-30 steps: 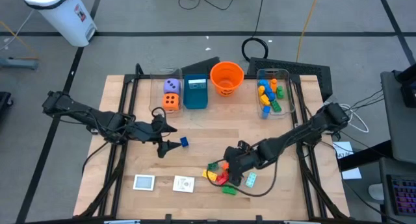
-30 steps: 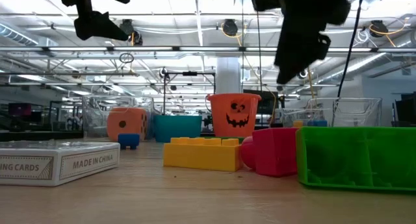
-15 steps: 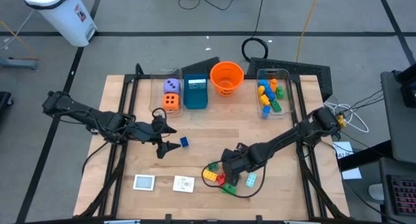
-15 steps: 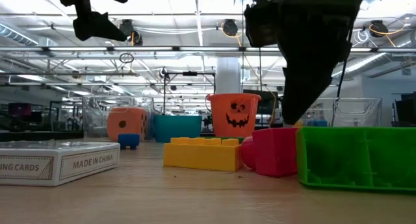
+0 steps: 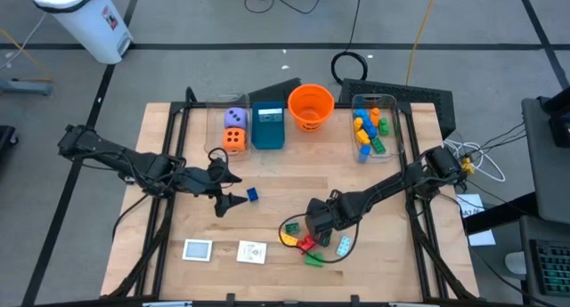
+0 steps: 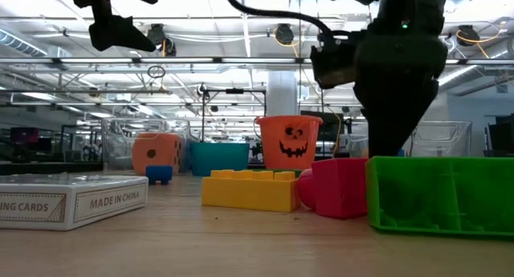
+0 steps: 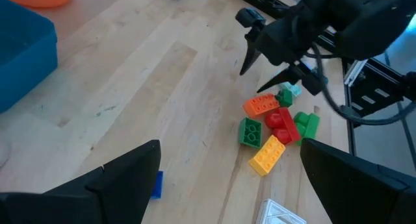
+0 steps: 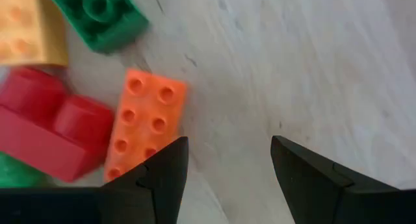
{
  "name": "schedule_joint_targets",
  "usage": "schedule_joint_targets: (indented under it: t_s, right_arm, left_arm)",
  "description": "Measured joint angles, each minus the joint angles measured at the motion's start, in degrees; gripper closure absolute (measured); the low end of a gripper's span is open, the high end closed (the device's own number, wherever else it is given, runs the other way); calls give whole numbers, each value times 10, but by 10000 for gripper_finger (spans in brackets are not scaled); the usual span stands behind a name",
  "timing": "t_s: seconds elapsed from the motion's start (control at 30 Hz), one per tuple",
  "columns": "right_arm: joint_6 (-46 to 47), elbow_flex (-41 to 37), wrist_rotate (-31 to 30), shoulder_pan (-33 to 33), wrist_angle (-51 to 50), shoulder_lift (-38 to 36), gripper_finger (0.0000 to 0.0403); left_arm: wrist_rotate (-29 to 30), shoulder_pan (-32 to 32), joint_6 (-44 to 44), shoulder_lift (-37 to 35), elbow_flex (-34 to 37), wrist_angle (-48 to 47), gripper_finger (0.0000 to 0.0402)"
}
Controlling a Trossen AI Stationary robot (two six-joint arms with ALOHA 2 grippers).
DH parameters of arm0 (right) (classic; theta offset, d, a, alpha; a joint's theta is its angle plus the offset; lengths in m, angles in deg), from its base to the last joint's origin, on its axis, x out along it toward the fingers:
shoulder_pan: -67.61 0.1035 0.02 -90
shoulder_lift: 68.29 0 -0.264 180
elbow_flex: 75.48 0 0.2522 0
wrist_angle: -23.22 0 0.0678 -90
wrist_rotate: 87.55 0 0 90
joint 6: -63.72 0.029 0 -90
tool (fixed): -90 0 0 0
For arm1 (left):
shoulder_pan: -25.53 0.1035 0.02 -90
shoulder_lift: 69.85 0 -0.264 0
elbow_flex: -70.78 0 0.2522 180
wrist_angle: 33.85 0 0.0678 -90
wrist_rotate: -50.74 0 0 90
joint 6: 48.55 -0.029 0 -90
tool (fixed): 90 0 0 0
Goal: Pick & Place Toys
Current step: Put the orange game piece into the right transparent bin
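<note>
The right gripper [image 5: 307, 233] is open and empty, low over the brick pile, beside an orange brick [image 8: 144, 123]. The left gripper [image 5: 233, 189] waits open near a blue brick [image 5: 252, 195].

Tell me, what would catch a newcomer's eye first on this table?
Probably the bright orange plastic bucket at the table's far edge, between a teal box and a clear bin of bricks. Next, the heap of colourful plastic building bricks near the front, where the right gripper hangs open beside an orange brick.
</note>
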Motion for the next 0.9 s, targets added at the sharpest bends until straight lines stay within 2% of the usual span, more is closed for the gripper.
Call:
schedule_joint_targets:
  t_s: [0.1,0.5,0.9]
  right_arm:
    - [-2,-1,17,-2,16,0,191]
    - [-34,-2,17,-1,121,-4,191]
    - [-60,-2,20,1,122,-1,191]
  left_arm:
    - [0,0,4,0,0,0,23]
    - [0,0,1,0,0,0,23]
    - [1,0,1,0,0,-25,23]
